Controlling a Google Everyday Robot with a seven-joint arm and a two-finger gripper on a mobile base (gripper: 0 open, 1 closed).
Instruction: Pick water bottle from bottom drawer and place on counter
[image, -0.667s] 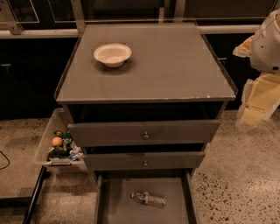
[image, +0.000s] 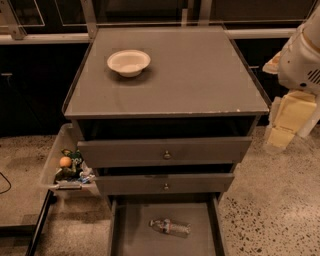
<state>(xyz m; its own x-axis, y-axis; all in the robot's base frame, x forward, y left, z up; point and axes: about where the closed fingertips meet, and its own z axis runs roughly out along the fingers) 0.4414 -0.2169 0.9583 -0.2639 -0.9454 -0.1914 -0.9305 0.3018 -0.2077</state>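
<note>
The water bottle (image: 170, 227) lies on its side on the floor of the bottom drawer (image: 130, 235), which is pulled out at the bottom of the view. The counter (image: 200, 75) is the flat grey-brown cabinet top above it. My gripper (image: 281, 131) hangs at the right edge of the view, beside the cabinet's right front corner. It is higher than the counter top, well above and to the right of the bottle, and holds nothing that I can see.
A white bowl (image: 128, 62) sits on the counter's back left. Two upper drawers with round knobs (image: 166, 155) stand slightly pulled out. A clear bin (image: 67, 167) with small items hangs at the cabinet's left. Speckled floor (image: 270, 200) lies to the right.
</note>
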